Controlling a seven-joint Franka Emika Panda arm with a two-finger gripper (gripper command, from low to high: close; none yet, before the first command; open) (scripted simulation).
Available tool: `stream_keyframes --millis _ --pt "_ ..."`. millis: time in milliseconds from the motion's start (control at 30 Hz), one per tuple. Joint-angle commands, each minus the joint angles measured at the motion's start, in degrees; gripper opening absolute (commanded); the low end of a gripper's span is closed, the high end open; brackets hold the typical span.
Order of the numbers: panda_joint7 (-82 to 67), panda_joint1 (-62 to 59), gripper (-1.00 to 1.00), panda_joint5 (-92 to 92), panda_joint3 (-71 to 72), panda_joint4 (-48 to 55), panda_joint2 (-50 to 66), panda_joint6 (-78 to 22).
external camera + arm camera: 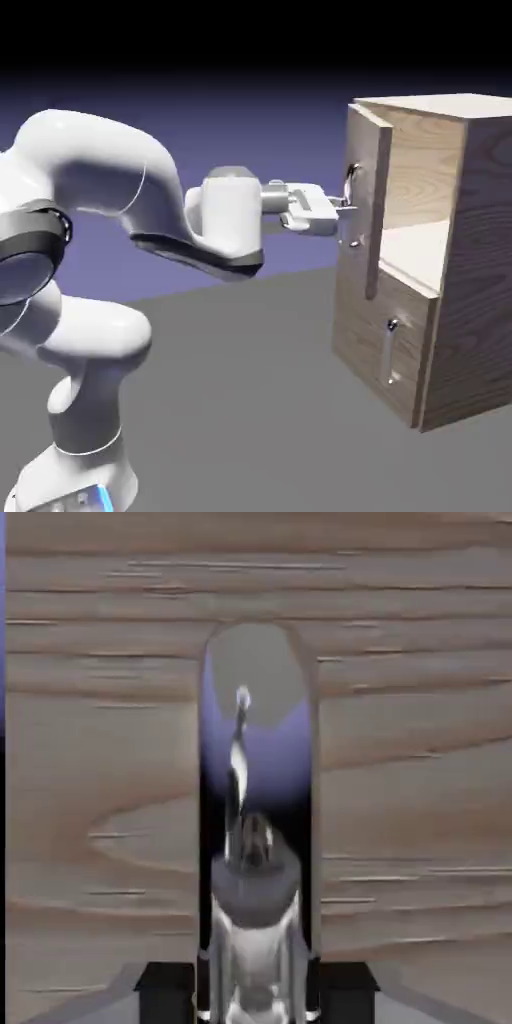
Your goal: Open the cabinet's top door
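Light wood grain fills the hand view: that's the top door (367, 190), with its silver handle (255, 912) running up the middle of the frame. Fingers (256, 994) are closed down on the handle, one on each side, with only the bar's width between them. Looks like a proper grip, though contact pressure can't be judged from here.

Door is partly open. In the exterior view it stands out from the cabinet (482, 250) at an angle, hinge apparently on the far side, free edge toward the camera. Handle's long axis is upright, on the door's outer face, straight ahead of the fingers. The arm (232, 215) reaches it from the exterior view's left.

Upper compartment (420, 180) shows pale walls and a pale floor; nothing visible in the part I can see, rest is hidden by the door. Lower door (385, 345) is shut, own short handle (390, 352) untouched.

My read: mid-pull, more swing needed. Next move should arc away from the cabinet around the hinge, wrist turning with the door. A straight pull could slip the fingers off the bar.
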Motion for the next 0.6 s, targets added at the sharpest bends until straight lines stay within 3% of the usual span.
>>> stream_keyframes --millis 0,300,567 --pt "-0.1 0.2 -1.00 2.3 1.7 -0.6 0.1 -2.4" --pt "2.1 5.6 -1.00 24.3 15.6 0.2 7.2 -24.5" --pt "7.2 10.8 -1.00 43.8 24.1 10.7 21.9 -42.1"
